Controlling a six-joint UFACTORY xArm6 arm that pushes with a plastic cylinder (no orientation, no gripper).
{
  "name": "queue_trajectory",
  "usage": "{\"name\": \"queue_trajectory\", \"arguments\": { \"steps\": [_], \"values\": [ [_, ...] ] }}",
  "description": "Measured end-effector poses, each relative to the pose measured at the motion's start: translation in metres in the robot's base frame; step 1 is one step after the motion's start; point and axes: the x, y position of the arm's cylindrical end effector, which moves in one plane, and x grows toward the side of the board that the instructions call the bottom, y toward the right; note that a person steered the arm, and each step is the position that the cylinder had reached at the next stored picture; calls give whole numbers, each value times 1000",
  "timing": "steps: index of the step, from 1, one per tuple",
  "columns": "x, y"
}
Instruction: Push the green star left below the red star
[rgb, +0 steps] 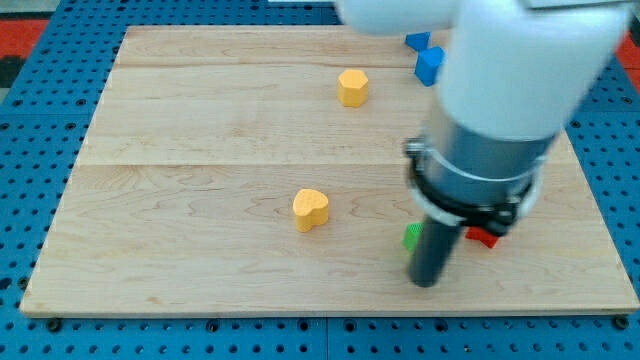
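My arm comes down from the view's top right, and its dark rod ends at my tip (426, 283) near the board's bottom edge. A small piece of the green block (411, 236) shows just left of the rod and above the tip; the rest is hidden and its shape cannot be made out. A piece of a red block (483, 237) shows just right of the rod, mostly hidden by the arm. The rod stands between the two, touching or nearly touching the green one.
A yellow heart (311, 209) lies left of the tip. A yellow hexagon-like block (352, 87) lies near the top middle. Two blue blocks (428, 64) (417, 41) sit at the top beside the arm. The wooden board (200, 150) lies on blue pegboard.
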Motion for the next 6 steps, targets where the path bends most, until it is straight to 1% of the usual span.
{"name": "queue_trajectory", "arguments": {
  "steps": [1, 2, 4, 6],
  "values": [
    [-7, -45],
    [-27, -52],
    [-18, -7],
    [-43, -16]
  ]
}}
